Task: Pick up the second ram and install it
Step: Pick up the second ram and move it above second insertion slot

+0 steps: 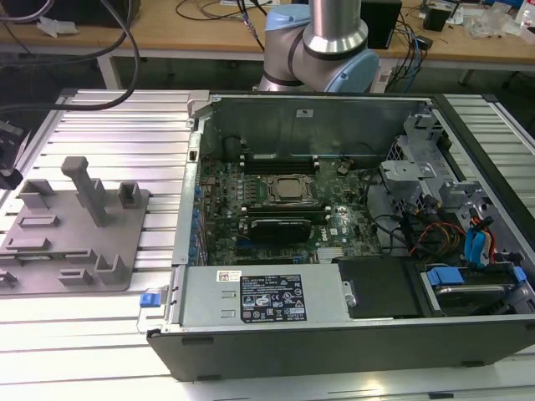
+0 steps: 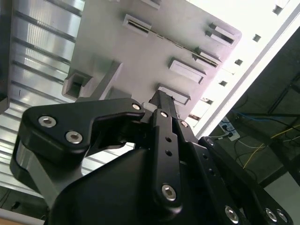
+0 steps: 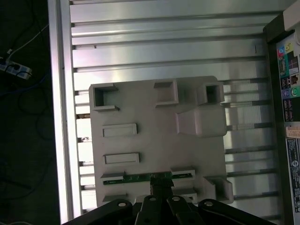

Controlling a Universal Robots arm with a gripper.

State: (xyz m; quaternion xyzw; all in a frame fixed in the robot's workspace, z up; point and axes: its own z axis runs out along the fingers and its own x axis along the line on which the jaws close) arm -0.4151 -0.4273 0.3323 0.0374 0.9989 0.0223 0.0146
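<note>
Gripper (image 2: 161,99), black with silver screw heads, hangs clear above the work. In both wrist views its fingers (image 2: 165,107) run together into one narrow dark tip with nothing between them, so I judge it closed and empty.

Just past the gripper (image 3: 161,186) in the first wrist view lies the second ram (image 3: 138,177), a slim dark stick with a greenish board. It stands on its long edge in a holder along one long edge of the pale grey moulded holder plate (image 3: 150,117), between two small end blocks (image 3: 112,177). It looks fully seated there, untouched.

The holder plate (image 1: 68,236) rests on the ribbed aluminium surface (image 1: 117,125), toward the edge at the exterior view's left. It sits just beside the open dark-grey computer case (image 1: 334,344), which takes up the middle of the surface. Inside the case, on the green motherboard (image 1: 221,200), long dark memory slots (image 1: 280,159) run alongside the square silver-topped processor (image 1: 288,190).

By my reading the task is at its opening step, the approach to the pickup: the stick is neither lifted nor installed. Taking hold calls for the gripper to open and line up so that it pinches the stick across its thin faces near the middle. It then has to come straight down between the end blocks. The lift must be equally straight, since a tilt could jam the board in its holder.
</note>
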